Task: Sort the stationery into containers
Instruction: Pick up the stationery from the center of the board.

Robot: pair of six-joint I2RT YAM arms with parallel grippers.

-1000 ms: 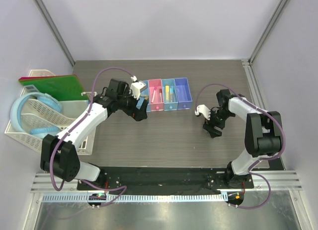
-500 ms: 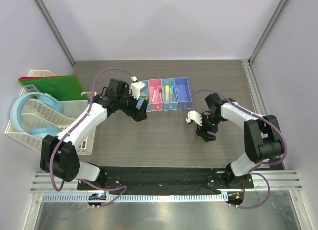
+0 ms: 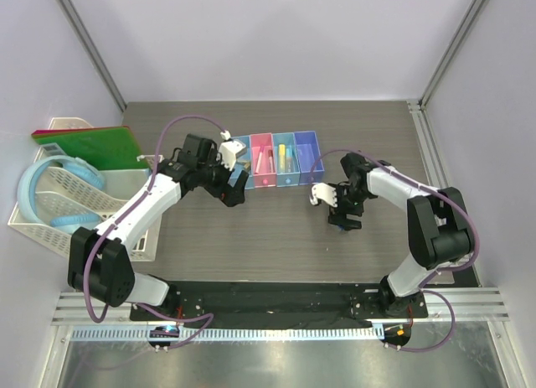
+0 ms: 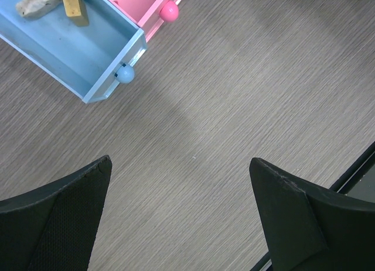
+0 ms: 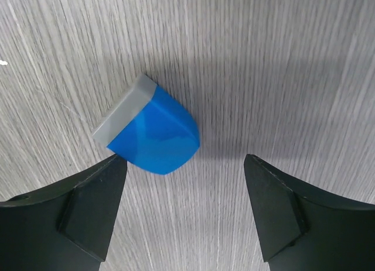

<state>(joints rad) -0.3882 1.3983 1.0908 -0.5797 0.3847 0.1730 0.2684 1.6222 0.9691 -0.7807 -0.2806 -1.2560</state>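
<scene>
Small blue block with a grey end (image 5: 153,126) lies flat on the wood-grain tabletop (image 5: 281,60), between the wide-open jaws of the right gripper (image 5: 184,163). It sits nearer one finger, its long axis diagonal to the closing line. Right arm folded low, wrist pointing down; left gripper (image 4: 180,165) wide, empty, farther off.

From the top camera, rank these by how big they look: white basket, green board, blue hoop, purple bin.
1. white basket, clearly the largest.
2. green board and blue hoop: they look about alike and have different shapes, so I won't rank them against each other.
3. purple bin, the smallest.
</scene>
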